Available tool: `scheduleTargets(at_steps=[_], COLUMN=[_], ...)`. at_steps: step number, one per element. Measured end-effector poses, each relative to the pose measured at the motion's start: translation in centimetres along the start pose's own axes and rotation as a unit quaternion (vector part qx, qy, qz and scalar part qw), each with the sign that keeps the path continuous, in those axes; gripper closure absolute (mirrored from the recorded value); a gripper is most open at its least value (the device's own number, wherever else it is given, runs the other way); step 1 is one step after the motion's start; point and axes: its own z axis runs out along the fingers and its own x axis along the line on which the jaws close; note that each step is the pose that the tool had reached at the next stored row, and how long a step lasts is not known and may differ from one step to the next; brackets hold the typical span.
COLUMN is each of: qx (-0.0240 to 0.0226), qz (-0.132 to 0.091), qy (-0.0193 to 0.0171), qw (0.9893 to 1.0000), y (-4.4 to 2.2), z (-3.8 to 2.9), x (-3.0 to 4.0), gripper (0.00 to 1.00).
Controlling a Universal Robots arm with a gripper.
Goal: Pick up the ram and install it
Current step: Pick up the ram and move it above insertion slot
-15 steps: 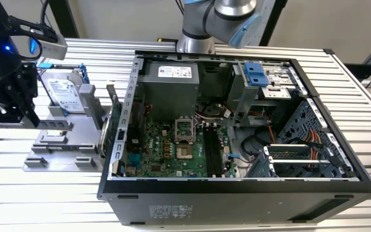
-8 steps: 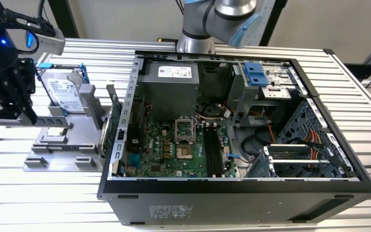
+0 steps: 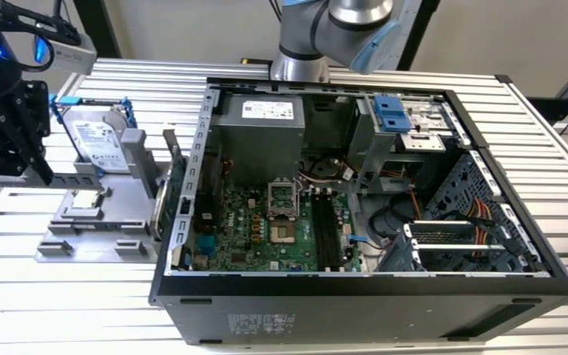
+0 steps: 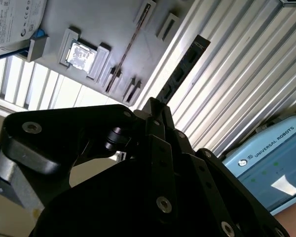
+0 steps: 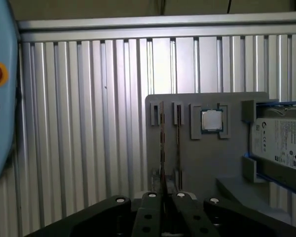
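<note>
Here, gripper point(image 4: 156, 107) narrow, jaws pinched on the middle of the ram point(image 4: 181, 70). In the second wrist view the ram juts straight out from the fingertips. It is a dark stick with black chips along its face. One end hangs over the slatted aluminium table point(image 4: 237, 74), touching nothing there.

The ram is off the gray fixture plate point(image 4: 84, 19), which lies to one side of it. On the plate:
- a second thin stick point(image 4: 131, 45) stands on edge in a narrow slot
- the small square processor chip point(image 4: 80, 54) sits in its pocket just beside that slot
- the hard drive point(image 4: 10, 19) sits at the plate's end, blue frame showing

A light-blue teach pendant point(image 4: 269, 163) lies on the table on the ram's other side.

In the exterior view the gripper point(image 3: 9, 166) hangs at the exterior view's left, next to the hard drive point(image 3: 95, 140) and above the table. It is well apart from the open computer case point(image 3: 363, 299). The black memory slots point(image 3: 325, 229) run down the middle of the motherboard inside the case, far from the held ram.
</note>
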Motion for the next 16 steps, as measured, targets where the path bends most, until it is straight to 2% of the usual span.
scheduleTargets(at_steps=[13,16], qx=[0.0000,0.0001], qz=[-0.002,-0.005], qy=[0.0001,0.0000], qw=[1.0000,1.0000], y=[0.04,0.05], z=[-1.86,-2.05], x=[0.00,-0.08], gripper=[1.00,1.00])
